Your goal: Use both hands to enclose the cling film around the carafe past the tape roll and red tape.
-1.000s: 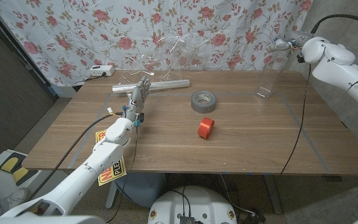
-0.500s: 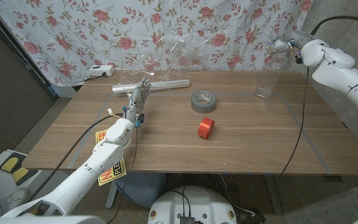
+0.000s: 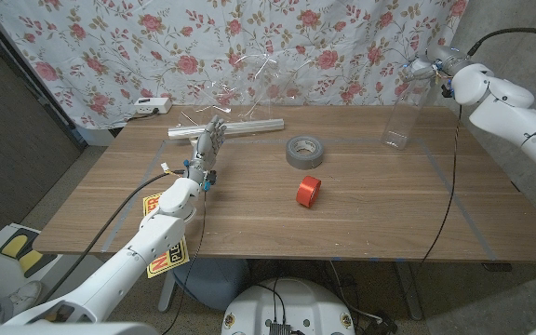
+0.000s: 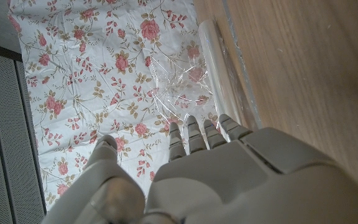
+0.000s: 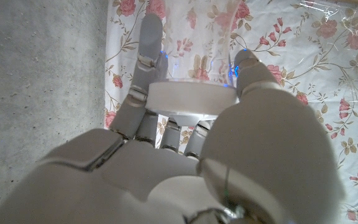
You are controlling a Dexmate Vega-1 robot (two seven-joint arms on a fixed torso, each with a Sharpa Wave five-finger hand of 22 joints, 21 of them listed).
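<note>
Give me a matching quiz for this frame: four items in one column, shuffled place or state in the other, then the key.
Items
1. carafe
2. tape roll
3. red tape
4. cling film

Places or states
A. standing on its edge, nearest the table's front
B. lying flat, grey, mid-table
C. gripped at its top by the right hand
D. roll along the far edge, clear sheet raised behind the left hand

Pairs: 1-C, 2-B, 3-A, 4-D

Red tape (image 3: 308, 191), grey tape roll (image 3: 304, 151), clear carafe (image 3: 400, 110), rose-patterned white curtain (image 3: 110, 46), brown wooden table (image 3: 380, 205)
</note>
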